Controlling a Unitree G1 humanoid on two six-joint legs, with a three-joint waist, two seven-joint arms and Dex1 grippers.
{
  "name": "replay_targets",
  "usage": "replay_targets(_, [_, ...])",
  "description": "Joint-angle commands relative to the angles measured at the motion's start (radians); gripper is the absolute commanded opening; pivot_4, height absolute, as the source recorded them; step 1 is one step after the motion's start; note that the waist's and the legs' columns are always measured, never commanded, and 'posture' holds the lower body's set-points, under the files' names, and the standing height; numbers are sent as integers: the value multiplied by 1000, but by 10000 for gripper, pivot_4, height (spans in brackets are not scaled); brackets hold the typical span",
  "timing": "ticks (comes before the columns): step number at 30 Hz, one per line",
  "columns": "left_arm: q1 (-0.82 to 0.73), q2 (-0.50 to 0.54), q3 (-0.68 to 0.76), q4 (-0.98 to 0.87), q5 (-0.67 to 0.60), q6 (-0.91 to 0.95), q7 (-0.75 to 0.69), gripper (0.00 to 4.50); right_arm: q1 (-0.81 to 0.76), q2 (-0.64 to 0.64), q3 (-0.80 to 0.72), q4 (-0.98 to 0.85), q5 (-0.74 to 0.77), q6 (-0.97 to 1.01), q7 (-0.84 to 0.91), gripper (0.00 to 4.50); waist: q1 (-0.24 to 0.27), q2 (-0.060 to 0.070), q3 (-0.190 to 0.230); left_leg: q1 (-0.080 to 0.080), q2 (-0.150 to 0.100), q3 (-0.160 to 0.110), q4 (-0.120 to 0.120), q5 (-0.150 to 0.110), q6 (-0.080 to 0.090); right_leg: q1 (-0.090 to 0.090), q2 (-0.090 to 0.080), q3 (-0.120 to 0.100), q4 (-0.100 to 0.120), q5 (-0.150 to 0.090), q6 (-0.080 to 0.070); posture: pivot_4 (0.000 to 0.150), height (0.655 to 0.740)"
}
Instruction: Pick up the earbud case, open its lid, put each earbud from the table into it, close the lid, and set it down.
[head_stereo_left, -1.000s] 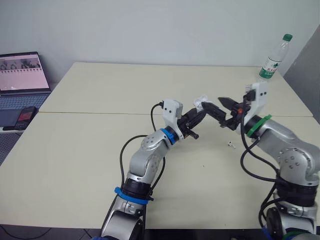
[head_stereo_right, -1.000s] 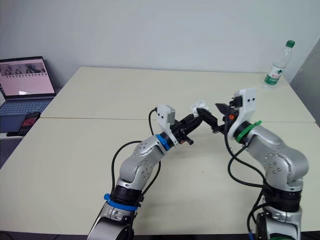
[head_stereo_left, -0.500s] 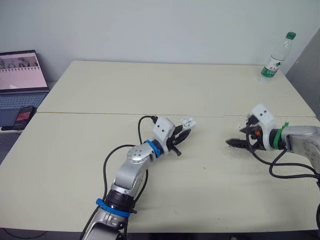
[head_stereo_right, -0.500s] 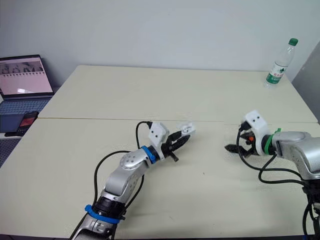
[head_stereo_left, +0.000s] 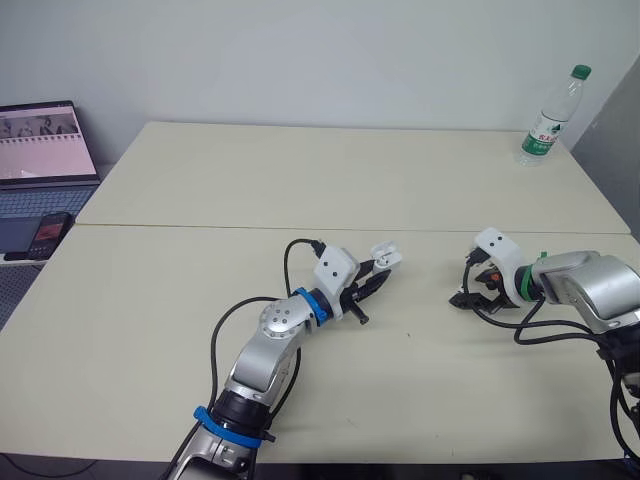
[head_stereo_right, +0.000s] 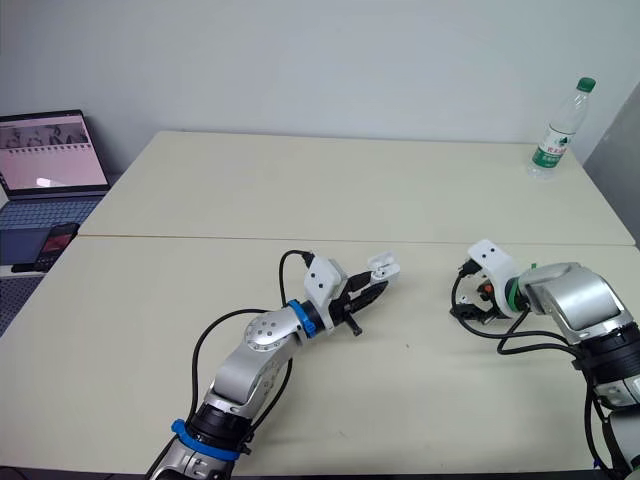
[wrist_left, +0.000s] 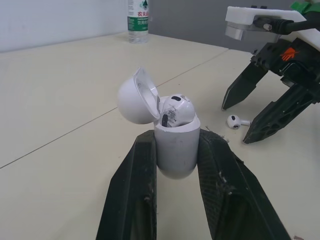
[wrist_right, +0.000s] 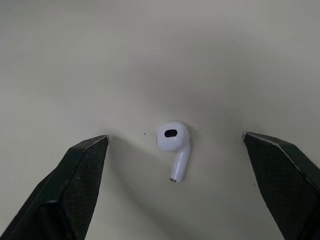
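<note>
In the head views, the small white plastic earbud case is held in the left gripper. It is raised just above the pale cream table and is leaned toward the other arm, probably so that its opening is offered to it. The left elbow is bent and the forearm is stretched forward. The right gripper is lowered close to the table, with its forearm turned inward.

In the left wrist view, the case is clamped by its body only, so the rounded white hinged lid is left free and stands open. A round-headed white earbud is already seated inside.

In the right wrist view, the loose white earbud with a short stem is seen lying on the table. It is framed between the widely spread black fingers and is touched by neither. A closing of the claw on it is judged to be the step in hand.
</note>
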Motion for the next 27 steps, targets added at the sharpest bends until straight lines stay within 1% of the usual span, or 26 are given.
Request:
replay_targets(1, [-6, -6, 3, -47, 1, -14, 7, 7656, -23, 4, -4, 5, -27, -11, 23, 41240, 0, 0, 0, 0, 0, 0, 0, 0, 0, 0, 0, 0, 0, 0, 0, 1500, 7362])
replay_targets(3, [-6, -7, 4, -48, 0, -13, 8, 7656, -22, 11, -2, 3, -38, -15, 31, 35333, 0, 0, 0, 0, 0, 0, 0, 0, 0, 0, 0, 0, 0, 0, 0, 1500, 7362])
replay_targets(6, [-6, -11, 9, -49, -7, -11, 9, 7656, -14, 8, 7, -11, -51, -24, 47, 23860, 0, 0, 0, 0, 0, 0, 0, 0, 0, 0, 0, 0, 0, 0, 0, 1500, 7362])
replay_targets(7, [-5, -14, 12, -51, -13, -9, 9, 7656, -8, 3, 12, -19, -55, -28, 58, 20859, 0, 0, 0, 0, 0, 0, 0, 0, 0, 0, 0, 0, 0, 0, 0, 1500, 7362])
replay_targets(8, [-6, -16, 13, -54, -17, -6, 10, 7656, -3, 1, 13, -26, -58, -29, 66, 16369, 0, 0, 0, 0, 0, 0, 0, 0, 0, 0, 0, 0, 0, 0, 0, 1500, 7362])
replay_targets(9, [-7, -16, 14, -54, -19, -5, 9, 7656, 2, 2, 10, -31, -61, -28, 68, 13160, 0, 0, 0, 0, 0, 0, 0, 0, 0, 0, 0, 0, 0, 0, 0, 1500, 7362])
replay_targets(11, [-9, -15, 14, -53, -18, -4, 8, 7656, 14, -7, 9, -48, -70, -41, 80, 5357, 0, 0, 0, 0, 0, 0, 0, 0, 0, 0, 0, 0, 0, 0, 0, 1500, 7362])
replay_targets(12, [-9, -14, 15, -53, -17, -5, 8, 7656, 21, -13, 6, -59, -75, -60, 87, 4192, 0, 0, 0, 0, 0, 0, 0, 0, 0, 0, 0, 0, 1, 0, 0, 1500, 7362])
replay_targets(14, [-9, -14, 16, -53, -18, -4, 7, 7656, 35, -35, 5, -83, -83, -102, 115, 4226, 0, 0, 0, 0, 0, 0, 0, 0, 0, 0, 0, 0, 1, 0, 0, 1500, 7362])
replay_targets(17, [-6, -11, 16, -56, -19, -3, 5, 7656, 83, -120, 25, -140, -111, -224, 215, 4226, 0, 0, 0, 0, 0, 0, 0, 0, 0, 0, 0, -1, 1, 0, 0, 1500, 7362])
replay_targets(18, [-5, -11, 16, -57, -19, -3, 4, 7656, 111, -153, 23, -157, -116, -296, 262, 4226, 0, 0, 0, 0, 0, 0, 0, 0, 0, 0, 0, -1, 1, 0, 0, 1500, 7362])
replay_targets(20, [-4, -10, 16, -58, -20, -2, 3, 7656, 156, -210, 12, -172, -118, -363, 325, 4226, 0, 0, 0, 0, -1, -1, 0, 0, 0, 0, 0, -1, 0, 0, 0, 1500, 7362])
replay_targets(22, [-3, -9, 16, -58, -20, -1, 1, 7656, 221, -263, -17, -161, -118, -552, 423, 4226, 1, 0, 0, 1, 0, -1, 0, 0, 0, 1, 0, -1, 0, 0, 0, 1500, 7362])
replay_targets(24, [-3, -9, 16, -58, -21, -1, -1, 7656, 277, -284, -56, -138, -109, -736, 499, 4226, 1, 0, 0, 2, -1, -1, 0, 0, 0, 2, 0, -1, 0, 0, 0, 1500, 7362])
replay_targets(27, [-5, -14, 18, -65, -29, 9, -2, 7656, 334, -312, -79, -91, -128, -925, 586, 4226, -1, 0, 0, 3, 0, 0, 1, 0, 0, 3, 1, -2, 1, 0, 0, 1500, 7362])
